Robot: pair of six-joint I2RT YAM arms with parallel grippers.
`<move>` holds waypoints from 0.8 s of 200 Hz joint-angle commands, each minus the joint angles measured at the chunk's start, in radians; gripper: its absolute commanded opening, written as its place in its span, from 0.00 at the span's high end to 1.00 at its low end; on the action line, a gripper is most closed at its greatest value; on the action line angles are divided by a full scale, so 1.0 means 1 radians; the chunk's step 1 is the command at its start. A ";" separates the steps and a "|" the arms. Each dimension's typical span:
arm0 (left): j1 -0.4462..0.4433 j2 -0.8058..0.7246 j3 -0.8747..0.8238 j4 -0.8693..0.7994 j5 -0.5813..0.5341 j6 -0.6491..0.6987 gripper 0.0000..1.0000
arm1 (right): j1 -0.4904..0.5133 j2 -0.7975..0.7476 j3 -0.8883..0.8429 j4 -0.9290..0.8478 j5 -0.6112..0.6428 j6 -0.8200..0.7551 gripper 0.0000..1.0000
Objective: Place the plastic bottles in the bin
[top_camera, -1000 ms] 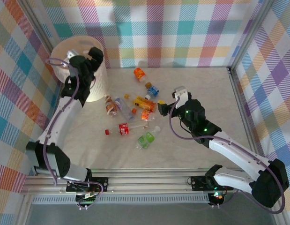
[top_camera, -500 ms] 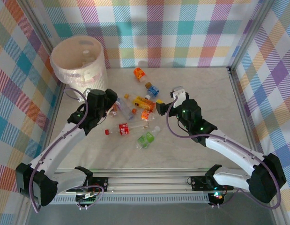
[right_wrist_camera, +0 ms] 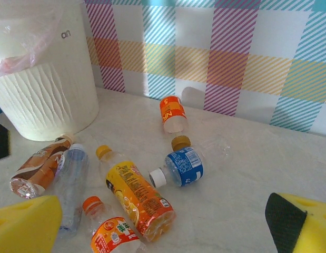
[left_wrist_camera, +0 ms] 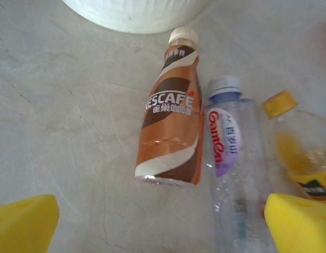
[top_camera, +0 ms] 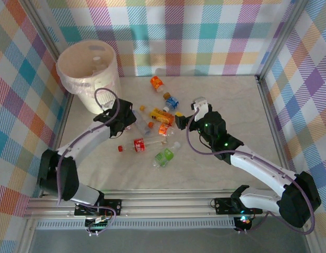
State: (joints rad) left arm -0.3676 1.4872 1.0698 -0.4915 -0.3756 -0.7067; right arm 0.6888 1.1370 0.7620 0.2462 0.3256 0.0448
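Observation:
The cream bin stands at the back left, its wall also in the right wrist view. Several bottles lie scattered beside it. My left gripper hangs open just above a brown Nescafe bottle and a clear purple-labelled bottle, its yellow pads wide apart. My right gripper is open and empty, right of the pile. In front of it lie a yellow-orange bottle, an orange-labelled one, a blue-labelled one and an orange-banded one.
A red-labelled bottle and a green one lie nearer the front. Checked walls close the table on three sides. Bare tabletop spreads to the right of the pile.
My left arm has swung down from over the bin to the bottles beside it. The right gripper has stayed where it was.

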 commanded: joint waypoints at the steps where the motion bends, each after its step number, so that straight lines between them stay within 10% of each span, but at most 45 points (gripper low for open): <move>1: 0.047 0.090 0.045 0.047 0.103 0.134 0.00 | 0.004 -0.026 -0.001 0.043 0.009 -0.009 0.00; 66: 0.103 0.259 0.122 0.053 0.188 0.228 0.12 | 0.003 -0.056 -0.007 -0.012 0.005 -0.015 0.00; 160: 0.145 0.385 0.136 0.120 0.276 0.253 0.22 | 0.004 0.028 0.070 -0.102 -0.397 -0.064 0.00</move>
State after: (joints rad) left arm -0.2321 1.8412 1.1877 -0.4030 -0.1375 -0.4763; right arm 0.6888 1.1290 0.7784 0.1776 0.0631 0.0078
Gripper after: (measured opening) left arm 0.784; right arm 0.996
